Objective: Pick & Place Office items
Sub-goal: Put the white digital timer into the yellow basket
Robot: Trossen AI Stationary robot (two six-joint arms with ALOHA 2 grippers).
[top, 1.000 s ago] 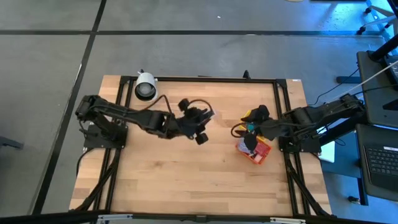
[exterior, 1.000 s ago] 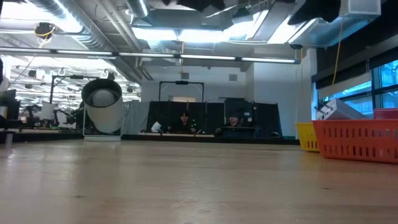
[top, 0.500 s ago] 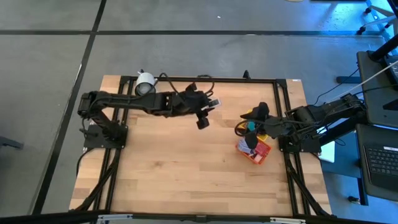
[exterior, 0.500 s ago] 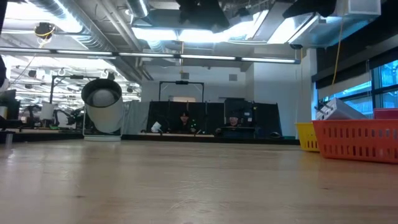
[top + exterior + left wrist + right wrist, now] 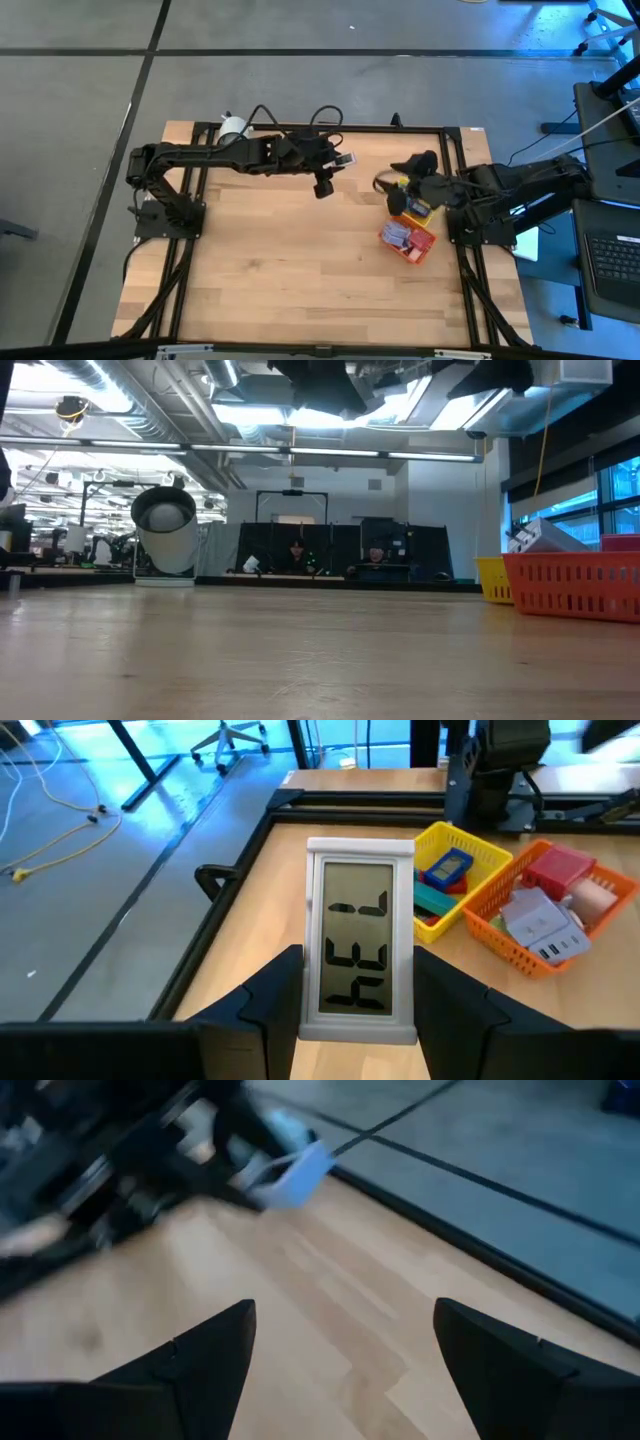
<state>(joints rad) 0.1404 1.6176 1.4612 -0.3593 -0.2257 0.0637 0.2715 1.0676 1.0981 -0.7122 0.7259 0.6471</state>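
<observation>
My left gripper hangs over the table's far middle, shut on a small white-framed digital clock with dark digits on a grey screen. My right gripper is open and empty, high above the yellow bin, pointing at the left arm. The yellow bin holds blue, teal and red pieces. The orange bin holds red, pink and white pieces. In the low view the bins' walls show, orange and yellow. My left gripper pinches the clock between its two fingers, one on each long side edge of the white frame, near the frame's end closest to the wrist. The fingers point roughly level toward the table's right. The clock is lifted clear and sticks out beyond the fingertips.
A white cylinder with a dark face stands at the far left corner, partly under the left arm. The two bins sit side by side near the right edge. Bare wood fills the middle and near side. A person sits in the room behind.
My left gripper has carried the clock from the table's middle toward the far edge and slightly right, the arm stretching out. My right gripper has drawn back from above the orange bin toward the far edge and risen, uncovering that bin.
</observation>
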